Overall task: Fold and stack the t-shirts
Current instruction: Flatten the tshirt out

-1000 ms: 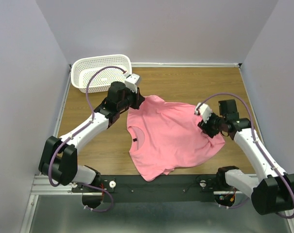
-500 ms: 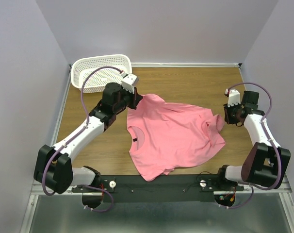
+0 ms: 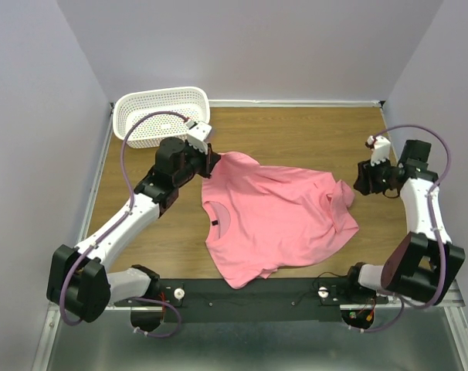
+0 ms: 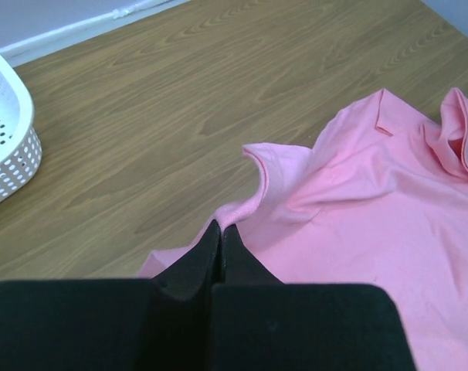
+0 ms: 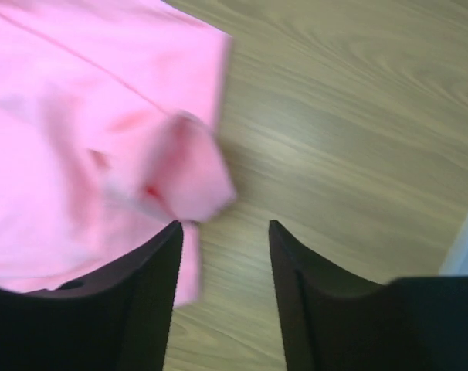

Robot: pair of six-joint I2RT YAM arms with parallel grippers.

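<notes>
The task is at its beginning. The t-shirt (image 3: 276, 216) lies open on the table (image 3: 296, 131) and no fold is made in it yet. It is not stacked anywhere, and I see only this one shirt.

The left gripper (image 3: 207, 158) has its two fingers pressed together on an edge of the cloth. In the left wrist view the pink cloth (image 4: 373, 201) starts directly at the fingertips (image 4: 221, 232) and spreads away from them, forward and to their right side. So I judge that it pinches the shirt at a corner near the sleeve. The white basket (image 3: 161, 91) stands behind this gripper, well apart from the shirt, and nothing shows inside it.

The right gripper (image 3: 363, 179) is spread open and holds nothing. In the right wrist view bare wood and a strip of the pink cloth are between its fingers (image 5: 225, 226). A crumpled sleeve (image 5: 195, 178) of the shirt lies just ahead of its left finger, and I cannot tell if they touch.

The neck with the small dark label (image 3: 215, 224) lies at the shirt's left edge, nearer to the left gripper. The part close to the right gripper is bunched and not flat.

What is left, in my judgement, is nearly everything: to smooth the bunched sleeve, to fold the shirt, and then to put it in its place.
</notes>
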